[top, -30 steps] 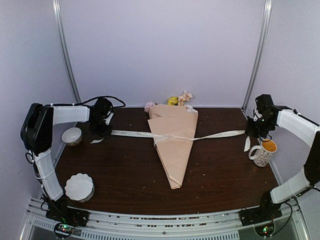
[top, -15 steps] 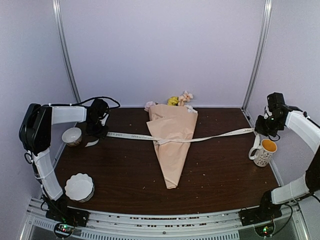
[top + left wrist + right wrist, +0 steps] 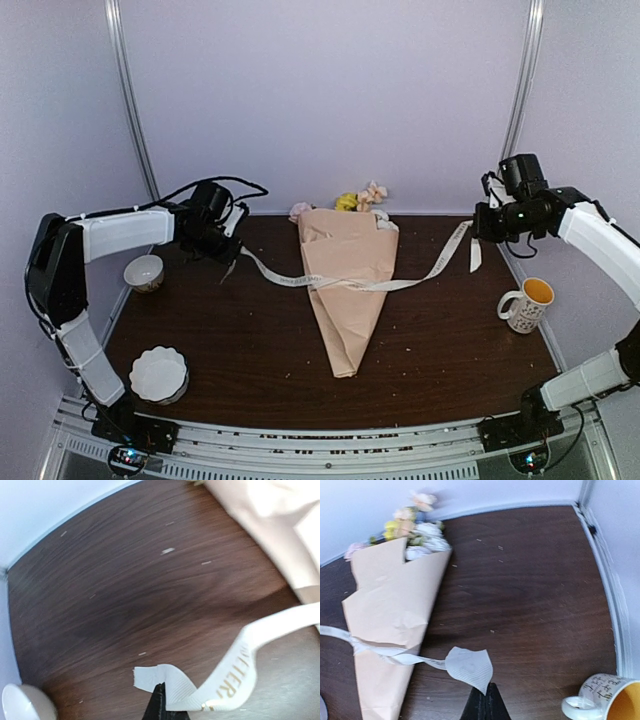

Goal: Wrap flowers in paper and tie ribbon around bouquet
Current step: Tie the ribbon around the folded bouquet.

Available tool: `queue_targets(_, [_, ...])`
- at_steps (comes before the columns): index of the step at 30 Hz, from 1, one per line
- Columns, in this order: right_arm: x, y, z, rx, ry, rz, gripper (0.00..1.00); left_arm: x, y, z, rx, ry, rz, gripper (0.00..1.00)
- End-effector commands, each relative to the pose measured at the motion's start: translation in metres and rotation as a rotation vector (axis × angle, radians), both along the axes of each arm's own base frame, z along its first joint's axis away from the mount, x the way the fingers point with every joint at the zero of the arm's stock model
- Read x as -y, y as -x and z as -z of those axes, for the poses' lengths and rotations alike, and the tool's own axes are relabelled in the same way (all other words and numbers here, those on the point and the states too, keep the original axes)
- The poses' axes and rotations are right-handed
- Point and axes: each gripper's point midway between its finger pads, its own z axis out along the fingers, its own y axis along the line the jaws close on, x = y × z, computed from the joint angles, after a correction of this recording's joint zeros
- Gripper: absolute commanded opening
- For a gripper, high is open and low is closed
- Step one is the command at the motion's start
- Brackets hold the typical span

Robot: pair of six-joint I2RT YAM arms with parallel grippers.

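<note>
I'm pinching the long cream-white printed ribbon [image 3: 270,272] at both ends, left hand [image 3: 228,255] and right hand [image 3: 485,228] pressed shut on it. It's crossing the peach-pink paper-cone bouquet [image 3: 345,310], which is lying tip toward me, midway between the hands on the dark worktop [image 3: 450,340]. Compared with a moment ago, both hands are sitting higher and further in, and the ribbon is sagging.

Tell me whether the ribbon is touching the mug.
Apart. The right wrist view shows bare table between the ribbon and the mug.
</note>
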Motion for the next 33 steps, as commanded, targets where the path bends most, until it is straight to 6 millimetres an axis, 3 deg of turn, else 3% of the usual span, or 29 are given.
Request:
queue_targets(1, [-0.063, -0.008, -0.062, 0.172, 0.001, -0.170, 0.00, 0.062, -0.001, -0.066, 0.158, 0.088, 0.169, 0.00])
queue_targets(4, [-0.107, -0.007, -0.093, 0.244, -0.015, -0.274, 0.00, 0.091, 0.007, -0.097, 0.219, 0.121, 0.239, 0.00])
queue_targets(10, [-0.193, 0.007, -0.127, 0.311, -0.061, -0.486, 0.00, 0.139, 0.025, -0.155, 0.324, 0.211, 0.362, 0.00])
queue_targets(15, [-0.237, 0.011, -0.140, 0.332, -0.104, -0.577, 0.00, 0.160, 0.033, -0.178, 0.360, 0.283, 0.414, 0.00])
queue_targets(21, [-0.255, 0.006, -0.135, 0.314, -0.095, -0.598, 0.00, 0.163, 0.033, -0.177, 0.352, 0.298, 0.421, 0.00])
queue_targets(28, [-0.255, 0.003, -0.129, 0.302, -0.077, -0.586, 0.00, 0.167, 0.028, -0.178, 0.365, 0.306, 0.412, 0.00])
queue_targets(30, [-0.250, 0.004, -0.125, 0.285, -0.057, -0.572, 0.00, 0.165, 0.018, -0.176, 0.371, 0.291, 0.383, 0.00])
queue_targets(33, [-0.228, 0.016, -0.114, 0.242, -0.014, -0.533, 0.00, 0.150, -0.014, -0.159, 0.342, 0.268, 0.303, 0.00])
